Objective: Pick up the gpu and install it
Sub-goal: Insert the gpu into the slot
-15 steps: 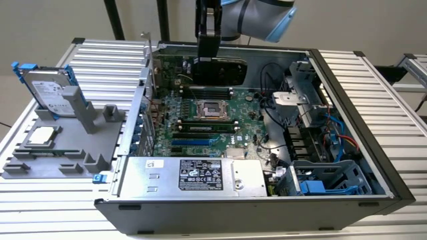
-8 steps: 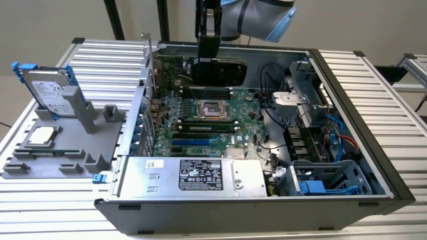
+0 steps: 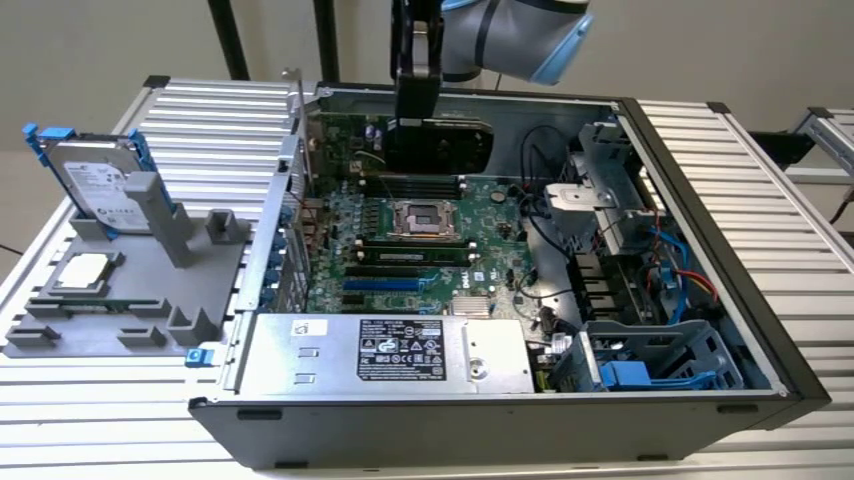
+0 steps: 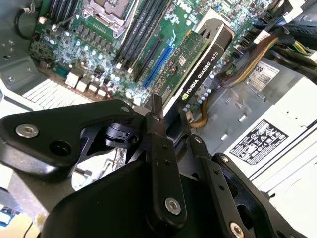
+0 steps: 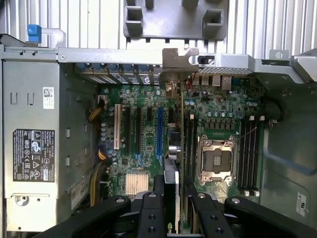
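Reaches straight down into the open case [image 3: 467,430] with the gripper [image 3: 416,115], pinches the gpu [image 3: 447,148] tight by one edge (card standing up), holds it over the green board [image 3: 497,240].

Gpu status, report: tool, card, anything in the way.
Tool shut on the thin black-faced, green-backed gpu. Card held above the green motherboard inside the open grey metal computer case, not yet seated. No obstruction seen beneath.
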{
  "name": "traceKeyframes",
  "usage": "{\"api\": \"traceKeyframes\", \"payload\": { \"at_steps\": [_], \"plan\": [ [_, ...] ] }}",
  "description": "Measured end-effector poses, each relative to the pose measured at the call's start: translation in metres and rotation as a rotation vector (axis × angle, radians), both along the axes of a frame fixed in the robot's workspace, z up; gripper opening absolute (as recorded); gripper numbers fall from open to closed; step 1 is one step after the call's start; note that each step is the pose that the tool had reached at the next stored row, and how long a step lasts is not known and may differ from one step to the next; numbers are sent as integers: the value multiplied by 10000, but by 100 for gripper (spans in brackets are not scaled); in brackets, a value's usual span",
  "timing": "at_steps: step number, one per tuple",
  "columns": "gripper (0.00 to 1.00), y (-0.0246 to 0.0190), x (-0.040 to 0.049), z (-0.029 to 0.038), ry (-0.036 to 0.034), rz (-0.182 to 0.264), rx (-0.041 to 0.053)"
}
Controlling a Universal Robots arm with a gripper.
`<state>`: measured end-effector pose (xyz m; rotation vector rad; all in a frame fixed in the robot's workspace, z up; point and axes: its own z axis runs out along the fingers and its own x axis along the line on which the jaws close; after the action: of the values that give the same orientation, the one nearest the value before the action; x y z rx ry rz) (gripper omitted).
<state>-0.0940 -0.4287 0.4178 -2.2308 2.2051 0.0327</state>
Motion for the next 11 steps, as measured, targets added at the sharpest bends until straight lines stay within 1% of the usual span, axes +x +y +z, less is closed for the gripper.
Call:
{"api": "traceKeyframes", "payload": {
  "at_steps": [1, 11],
  "plan": [
    [0, 0, 0, -9, -1, 0, 1],
    [0, 0, 0, -28, 0, 0, 1]
  ]
}}
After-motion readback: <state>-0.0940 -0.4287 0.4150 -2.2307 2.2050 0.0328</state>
